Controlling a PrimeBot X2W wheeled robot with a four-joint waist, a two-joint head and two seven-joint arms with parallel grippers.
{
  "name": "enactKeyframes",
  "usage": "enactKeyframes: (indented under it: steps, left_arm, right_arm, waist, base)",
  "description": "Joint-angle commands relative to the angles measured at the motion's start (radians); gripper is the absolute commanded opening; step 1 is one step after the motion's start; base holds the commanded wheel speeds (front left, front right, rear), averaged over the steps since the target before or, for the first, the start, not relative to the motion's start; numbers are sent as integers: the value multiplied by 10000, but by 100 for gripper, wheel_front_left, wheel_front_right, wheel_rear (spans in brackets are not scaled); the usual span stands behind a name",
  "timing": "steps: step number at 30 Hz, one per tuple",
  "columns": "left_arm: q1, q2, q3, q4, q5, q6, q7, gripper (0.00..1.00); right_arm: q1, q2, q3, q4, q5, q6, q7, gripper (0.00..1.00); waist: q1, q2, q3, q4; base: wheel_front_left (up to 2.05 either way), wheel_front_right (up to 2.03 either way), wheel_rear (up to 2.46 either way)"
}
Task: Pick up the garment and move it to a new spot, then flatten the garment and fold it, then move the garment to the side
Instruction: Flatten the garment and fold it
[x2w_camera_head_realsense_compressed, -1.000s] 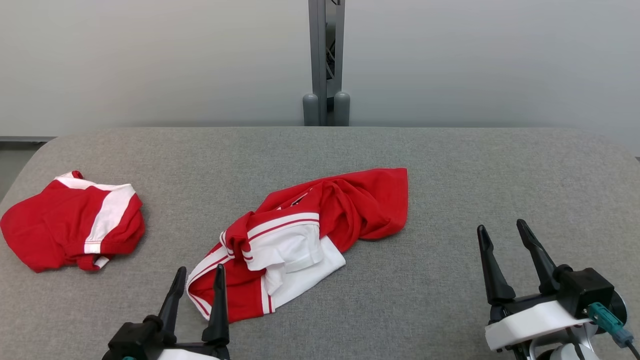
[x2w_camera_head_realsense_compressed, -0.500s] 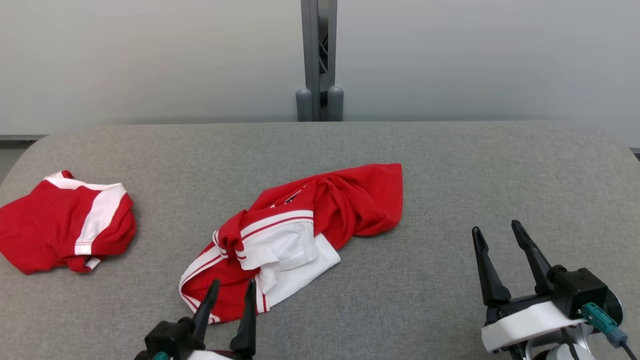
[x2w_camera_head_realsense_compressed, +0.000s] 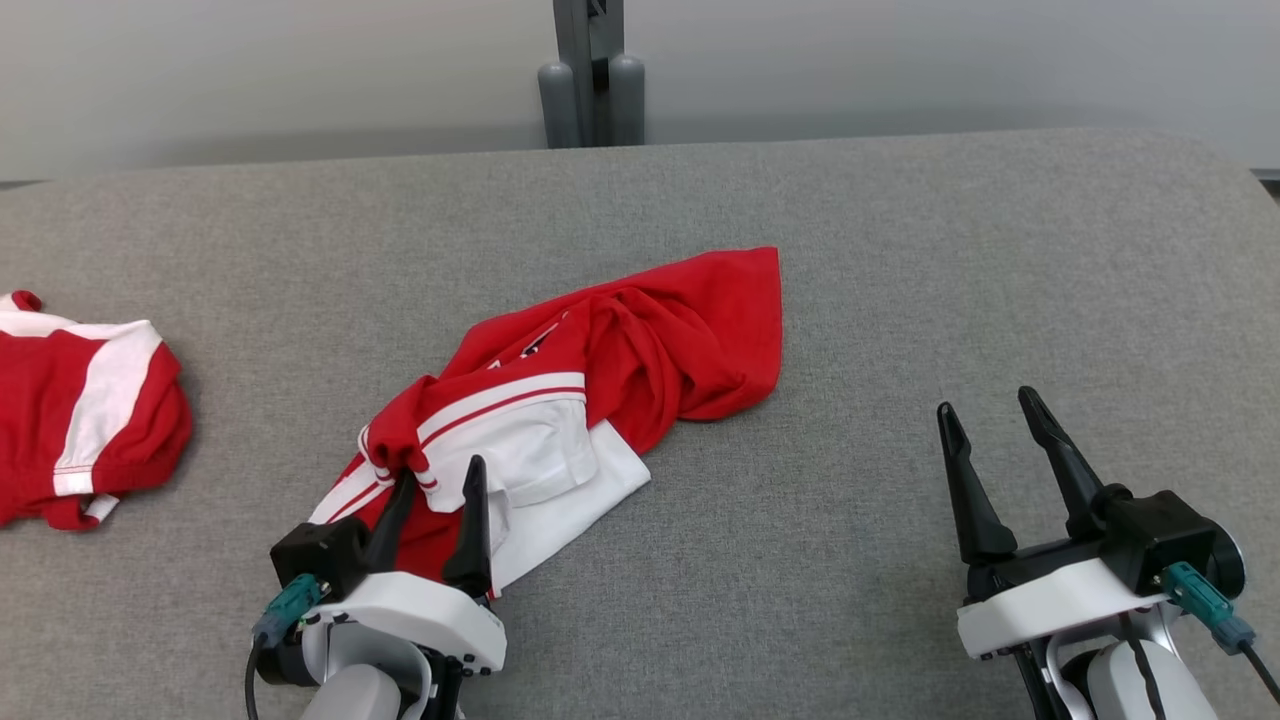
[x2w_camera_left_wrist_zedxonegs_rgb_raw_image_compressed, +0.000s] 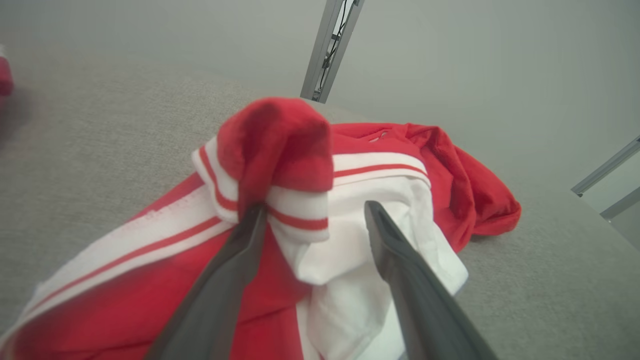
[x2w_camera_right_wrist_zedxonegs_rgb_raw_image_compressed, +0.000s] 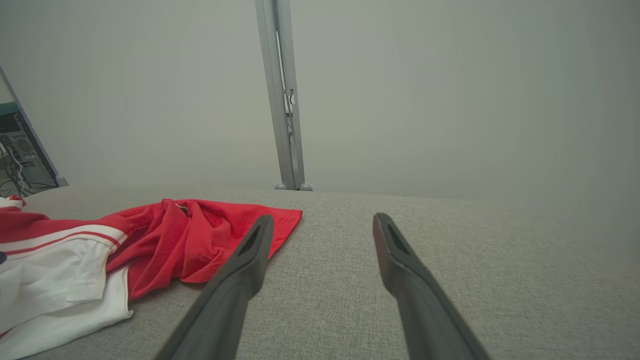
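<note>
The garment (x2w_camera_head_realsense_compressed: 640, 340), a crumpled red shirt with white panels and red-white striped trim, lies mid-table. My left gripper (x2w_camera_head_realsense_compressed: 440, 474) is open over its near left end. In the left wrist view the left gripper (x2w_camera_left_wrist_zedxonegs_rgb_raw_image_compressed: 316, 207) has a raised striped fold of the garment (x2w_camera_left_wrist_zedxonegs_rgb_raw_image_compressed: 280, 140) between its fingers; the left fingertip sits against the fold and the jaws have not closed on it. My right gripper (x2w_camera_head_realsense_compressed: 987, 402) stands open above bare table to the right, well apart from the cloth. The right wrist view shows the right gripper (x2w_camera_right_wrist_zedxonegs_rgb_raw_image_compressed: 324, 219) with nothing between its fingers and the garment (x2w_camera_right_wrist_zedxonegs_rgb_raw_image_compressed: 190, 235) off to its left.
A second red and white garment (x2w_camera_head_realsense_compressed: 80, 400) lies bunched at the table's left edge. The grey fabric table (x2w_camera_head_realsense_compressed: 900, 250) has bare room to the right and in front. A grey metal post (x2w_camera_head_realsense_compressed: 590, 70) stands behind the far edge.
The head camera has tilted down and turned, shifting the whole picture. My left gripper has moved forward and right onto the garment's near end, still open. The right gripper has kept its place.
</note>
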Motion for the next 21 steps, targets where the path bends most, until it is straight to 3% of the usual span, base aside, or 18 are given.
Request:
enactKeyframes:
  steps: [1,5,6,7,12,21]
  left_arm:
    - [-204,36,-21,160,-110,-5,-10,100]
    - [-663,40,-53,724,-336,-163,-10,100]
    - [-762,40,-28,826,-398,-204,-11,55]
    - [-874,45,11,899,-471,-248,-11,0]
    - [-1206,38,244,498,-231,-518,-11,0]
    - [-1330,35,1417,-2424,698,-1255,-11,0]
  right_arm:
    - [-90,-52,-47,-49,-19,1,-48,100]
    - [-200,-52,-65,-58,-38,1,-48,100]
    - [-221,-52,-62,-49,-42,1,-48,100]
    - [-245,-52,-63,-35,-44,1,-48,100]
    - [-376,-52,17,10,18,1,-48,100]
    - [-317,-52,-6,66,281,1,-48,100]
  waist:
    - [0,0,158,-62]
    - [0,0,304,-64]
    - [0,0,327,-62]
    - [0,0,345,-58]
    - [0,0,346,-43]
    - [0,0,-293,-302]
  base:
    - [0,0,0]
    - [0,0,0]
    - [0,0,0]
    - [0,0,0]
    - [0,0,0]
    - [0,0,0]
